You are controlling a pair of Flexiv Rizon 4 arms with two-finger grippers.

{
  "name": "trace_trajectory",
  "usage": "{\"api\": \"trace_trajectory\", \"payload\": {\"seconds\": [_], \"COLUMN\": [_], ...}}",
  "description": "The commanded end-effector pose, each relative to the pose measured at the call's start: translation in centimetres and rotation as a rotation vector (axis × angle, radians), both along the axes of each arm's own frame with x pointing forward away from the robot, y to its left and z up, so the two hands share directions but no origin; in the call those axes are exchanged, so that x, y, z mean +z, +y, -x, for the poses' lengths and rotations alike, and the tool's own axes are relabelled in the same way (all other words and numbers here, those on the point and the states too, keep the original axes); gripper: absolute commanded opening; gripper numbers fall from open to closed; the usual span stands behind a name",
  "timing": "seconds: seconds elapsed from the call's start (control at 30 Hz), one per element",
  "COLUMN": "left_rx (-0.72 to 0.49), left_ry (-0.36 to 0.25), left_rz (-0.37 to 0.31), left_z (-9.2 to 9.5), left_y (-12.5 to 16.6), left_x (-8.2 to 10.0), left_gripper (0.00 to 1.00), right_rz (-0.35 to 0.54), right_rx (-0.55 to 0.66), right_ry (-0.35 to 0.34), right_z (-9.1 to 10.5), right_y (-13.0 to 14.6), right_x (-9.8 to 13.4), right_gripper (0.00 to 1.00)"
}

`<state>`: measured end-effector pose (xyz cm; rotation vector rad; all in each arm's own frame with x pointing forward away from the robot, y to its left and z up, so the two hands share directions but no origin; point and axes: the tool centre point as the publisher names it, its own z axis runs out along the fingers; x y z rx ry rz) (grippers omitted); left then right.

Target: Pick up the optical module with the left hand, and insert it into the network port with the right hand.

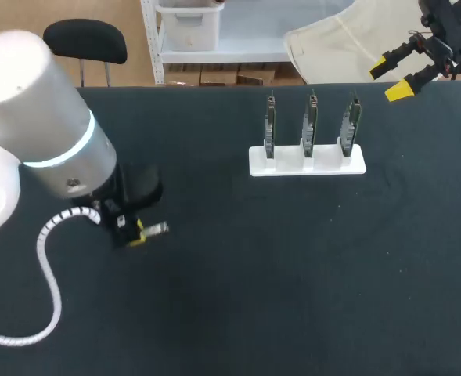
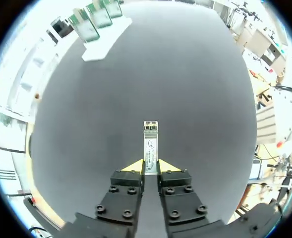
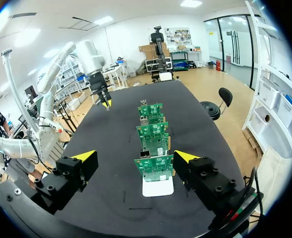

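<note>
I see slim metal optical module (image 2: 150, 143) at near left of black table (image 1: 293, 274), clamped in left gripper (image 2: 150, 166). White stand (image 1: 307, 162) carrying three upright green circuit boards (image 1: 311, 125) far right; right gripper (image 1: 389, 80) behind it.

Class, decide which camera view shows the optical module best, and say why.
The left wrist view: the optical module shows full length, clamped in the left gripper. The head view shows only its small silvery end poking from the gripper. In the right wrist view it is too distant to make out.

One optical module (image 2: 150, 143) is counted in the left gripper. Three circuit boards (image 1: 310, 125) are held in one white holder (image 1: 289, 164).
</note>
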<state>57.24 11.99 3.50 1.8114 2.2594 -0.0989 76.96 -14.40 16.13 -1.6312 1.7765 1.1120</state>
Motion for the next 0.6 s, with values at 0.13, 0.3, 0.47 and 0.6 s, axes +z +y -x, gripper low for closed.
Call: {"api": "trace_trajectory", "payload": {"seconds": [0.13, 0.3, 0.47, 0.6], "left_rx": [-0.050, -0.027, -0.014, -0.014], "left_ry": [-0.113, -0.188, -0.213, -0.213], "left_rz": [0.061, 0.094, 0.077, 0.077], "left_z": [-2.3, -4.1, -4.5, -4.5], "left_y": [-1.7, -3.2, -3.2, -3.2], "left_x": [3.9, 6.4, 7.0, 7.0], "left_gripper": [0.00, 0.00, 0.00, 0.00], "right_rz": [0.001, 0.001, 0.001, 0.001], "right_rx": [-0.002, -0.002, -0.002, -0.002], "right_ry": [-0.002, -0.002, -0.002, -0.002], "right_z": [0.1, 0.1, 0.1, 0.1], "right_y": [0.0, 0.0, 0.0, 0.0], "right_x": [0.0, 0.0, 0.0, 0.0], "right_gripper": [1.00, 1.00, 1.00, 1.00]}}
